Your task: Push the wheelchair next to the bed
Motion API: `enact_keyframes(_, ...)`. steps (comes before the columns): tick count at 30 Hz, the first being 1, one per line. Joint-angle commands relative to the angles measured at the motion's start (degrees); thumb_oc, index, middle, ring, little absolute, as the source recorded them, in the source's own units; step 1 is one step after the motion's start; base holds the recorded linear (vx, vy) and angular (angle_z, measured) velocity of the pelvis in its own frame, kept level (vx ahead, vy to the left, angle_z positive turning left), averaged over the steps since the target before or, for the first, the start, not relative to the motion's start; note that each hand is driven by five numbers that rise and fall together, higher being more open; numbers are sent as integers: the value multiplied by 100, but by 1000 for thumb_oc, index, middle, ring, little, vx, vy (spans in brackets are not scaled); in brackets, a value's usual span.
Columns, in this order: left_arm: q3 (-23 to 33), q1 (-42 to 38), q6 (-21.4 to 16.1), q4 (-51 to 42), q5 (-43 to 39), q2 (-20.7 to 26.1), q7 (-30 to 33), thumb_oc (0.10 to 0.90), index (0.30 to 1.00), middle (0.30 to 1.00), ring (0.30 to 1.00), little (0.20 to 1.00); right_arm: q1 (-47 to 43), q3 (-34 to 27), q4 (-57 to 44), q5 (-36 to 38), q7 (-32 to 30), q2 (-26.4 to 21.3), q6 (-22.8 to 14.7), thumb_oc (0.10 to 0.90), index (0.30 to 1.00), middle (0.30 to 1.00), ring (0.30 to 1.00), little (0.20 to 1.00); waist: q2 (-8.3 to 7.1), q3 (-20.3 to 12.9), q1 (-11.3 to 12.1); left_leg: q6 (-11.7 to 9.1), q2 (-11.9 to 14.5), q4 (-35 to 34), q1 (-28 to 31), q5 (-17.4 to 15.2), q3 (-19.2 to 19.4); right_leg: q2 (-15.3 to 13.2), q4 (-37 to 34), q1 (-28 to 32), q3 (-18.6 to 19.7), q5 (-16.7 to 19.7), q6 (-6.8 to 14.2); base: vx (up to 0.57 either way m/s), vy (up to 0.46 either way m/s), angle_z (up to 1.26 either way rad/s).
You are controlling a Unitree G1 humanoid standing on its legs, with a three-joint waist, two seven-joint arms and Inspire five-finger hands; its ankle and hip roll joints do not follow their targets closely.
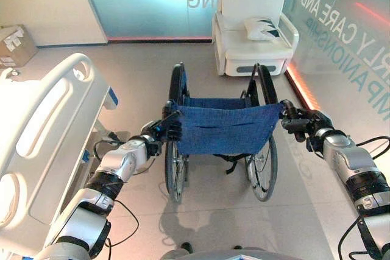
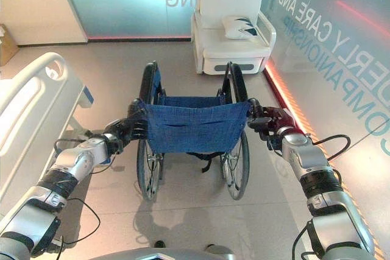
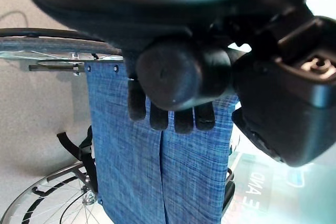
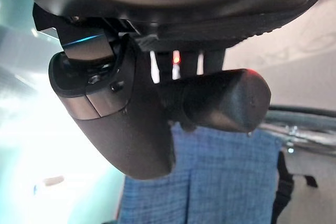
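On the grey floor point(image 1: 152, 77) ahead of the robot: a black-framed wheelchair with a blue woven fabric backrest point(image 1: 222, 127) stands with its back toward the camera, its big spoked wheels on the floor.
Wheelchair and bed: the white hospital bed with moulded plastic side rails point(image 1: 46, 126) lies along the robot's left side; the wheelchair is near the bed's corner but apart from it, with a strip of floor between them.
Left hand point(image 1: 169, 129): clenched around the black rubber left push handle point(image 3: 181, 72) at the backrest's left top corner; in the left wrist view the fingers point(image 3: 157, 116) curl down over the handle's rounded end, against the blue cloth.
Right hand point(image 1: 297, 120): closed around the black rubber right push handle point(image 4: 223, 100) at the backrest's right top corner; the right wrist view shows the thumb point(image 4: 121, 129) wrapped beside the handle, with the blue fabric past it.
Arms: both reach forward, at about the same height.
Beyond the wheelchair: a white padded armchair point(image 1: 253, 22) stands against a frosted glass wall, with a white cushion with dark markings point(image 1: 263, 28) on its seat.
Far left: a brown cardboard box point(image 1: 15, 44) sits on the floor by the wall.
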Motion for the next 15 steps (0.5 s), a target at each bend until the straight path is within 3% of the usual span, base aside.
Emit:
enact_keyframes(1,38,-672,-1550,-229,216,-965,436,400,300,300,300,300,-914,693,-433,78,381,558,-612,400,300,300,300,300,-47,-17,6,223,-507,1158,-221,-1104,-138,-119,950,-462,-220,-223,99,45,111,-5)
enact_keyframes(5,61,-741,-1504,-188,198,-920,397,400,300,300,300,300,-1136,629,-255,151,202,538,-658,400,300,300,300,300,-23,67,71,314,-539,1403,-318,-1208,-202,-308,1531,-665,-184,-208,213,65,123,-5)
enact_keyframes(10,45,-933,-1481,-30,95,-910,385,400,300,300,300,300,-1480,588,60,395,169,410,-634,400,300,300,300,300,116,159,77,360,-589,1434,-329,-1224,-453,-580,3039,-1272,53,374,177,92,129,3)
enact_keyframes(13,68,-989,-1470,31,50,-914,380,400,300,300,300,300,-1669,629,223,473,204,320,-597,400,300,300,300,300,137,130,91,348,-610,1431,-293,-1239,-525,-627,3183,-1375,70,434,143,135,28,13)
enact_keyframes(15,77,-1063,-1472,97,-8,-921,400,400,300,300,300,300,-1859,683,442,486,302,297,-587,400,300,300,300,300,89,95,100,330,-683,1411,-198,-1305,-578,-723,2629,-1431,-62,534,154,247,-90,1)
